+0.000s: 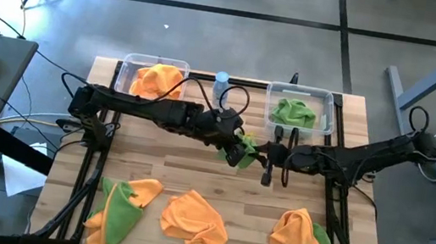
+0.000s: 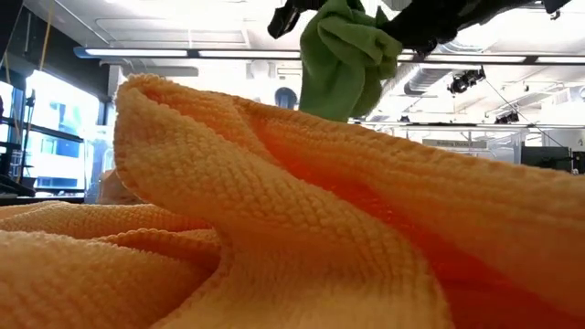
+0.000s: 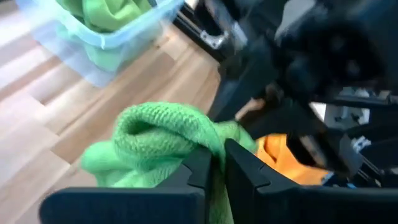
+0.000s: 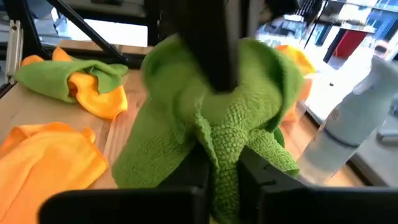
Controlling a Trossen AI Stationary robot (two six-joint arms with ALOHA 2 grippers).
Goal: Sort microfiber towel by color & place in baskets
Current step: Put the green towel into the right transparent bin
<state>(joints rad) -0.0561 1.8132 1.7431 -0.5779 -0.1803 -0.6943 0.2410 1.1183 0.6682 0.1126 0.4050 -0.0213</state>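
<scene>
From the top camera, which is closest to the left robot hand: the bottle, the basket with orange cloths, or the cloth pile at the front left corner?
From the left gripper:
1. Bottle, just behind.
2. Orange-cloth basket, back left.
3. Front-left pile, farthest.

both arms reach inward, left tool (image 1: 241,153) and right tool (image 1: 263,151) (fingers pinched) meeting mid-table.

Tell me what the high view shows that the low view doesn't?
Only the high view shows both baskets, the left one with orange towels and the right one with green, plus the bottle and the table. Only the low view shows an orange towel close up, filling the picture, and the ceiling lights behind. Both show the green towel held up between the left tool and right tool.
</scene>
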